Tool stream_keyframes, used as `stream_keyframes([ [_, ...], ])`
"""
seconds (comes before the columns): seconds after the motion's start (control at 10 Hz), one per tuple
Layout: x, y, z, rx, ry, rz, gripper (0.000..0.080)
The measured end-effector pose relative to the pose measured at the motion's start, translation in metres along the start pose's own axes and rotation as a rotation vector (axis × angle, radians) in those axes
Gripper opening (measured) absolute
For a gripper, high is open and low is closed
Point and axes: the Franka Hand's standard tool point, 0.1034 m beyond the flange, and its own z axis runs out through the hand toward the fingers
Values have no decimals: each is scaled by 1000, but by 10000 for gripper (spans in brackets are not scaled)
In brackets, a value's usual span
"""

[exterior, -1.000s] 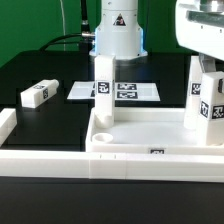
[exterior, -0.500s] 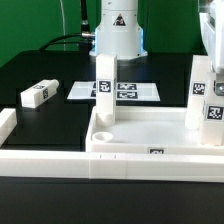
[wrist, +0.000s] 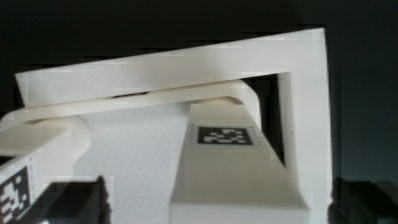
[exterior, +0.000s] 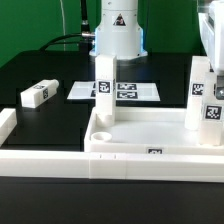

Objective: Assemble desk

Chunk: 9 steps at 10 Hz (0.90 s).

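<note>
The white desk top (exterior: 150, 133) lies tray-side up at the front. One white leg (exterior: 105, 88) stands upright in its corner socket. Two more tagged legs (exterior: 197, 95) stand at the exterior view's right edge, the nearer one (exterior: 214, 105) right under my gripper (exterior: 213, 35). A loose leg (exterior: 35, 95) lies on the black table at the left. In the wrist view I look down on the desk top's rim (wrist: 302, 90) and a tagged leg (wrist: 222, 140). My gripper (wrist: 221, 208) straddles this leg with its dark fingers (wrist: 75, 200) apart, and a gap shows on each side.
The marker board (exterior: 128, 92) lies behind the desk top, in front of the arm's base (exterior: 118, 35). White border rails (exterior: 12, 125) run along the table's left and front edges (exterior: 45, 160).
My gripper has turned a little in place and now shows less at the frame's edge. The legs and the desk top stay in place.
</note>
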Motion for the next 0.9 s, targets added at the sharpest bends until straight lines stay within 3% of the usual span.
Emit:
stream_keyframes([
  [0.6, 1, -1, 0, 9, 3, -463, 649],
  [0.9, 1, -1, 0, -3, 31, -708, 649],
])
